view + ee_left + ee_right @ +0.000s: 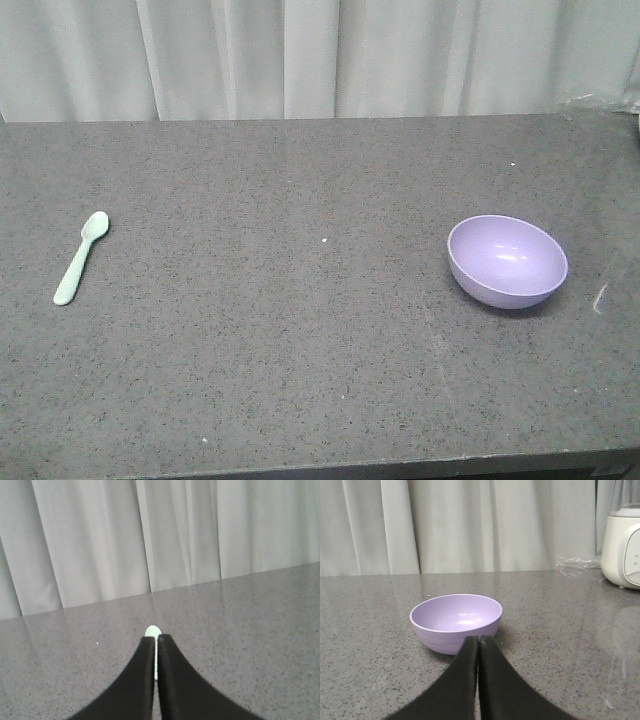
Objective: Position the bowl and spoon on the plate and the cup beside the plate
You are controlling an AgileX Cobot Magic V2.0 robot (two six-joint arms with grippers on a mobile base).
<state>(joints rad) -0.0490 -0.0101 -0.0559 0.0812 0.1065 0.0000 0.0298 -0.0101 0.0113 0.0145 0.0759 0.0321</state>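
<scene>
The grey desk [300,400] carries the bowl [507,261] upright on the right and, well apart on the left, the spoon [81,257] lying flat; no plate or cup shows in any view. Each arm seems staged facing its own item for a pick: the right gripper [478,639], clenched and empty, points at the bowl, the left gripper [156,639], likewise closed, at the spoon.

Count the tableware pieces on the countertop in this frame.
2. The spoon lies on the countertop toward its left side, and the bowl sits upright toward the right, far apart from it. No other pieces show; more may lie outside the views.
</scene>
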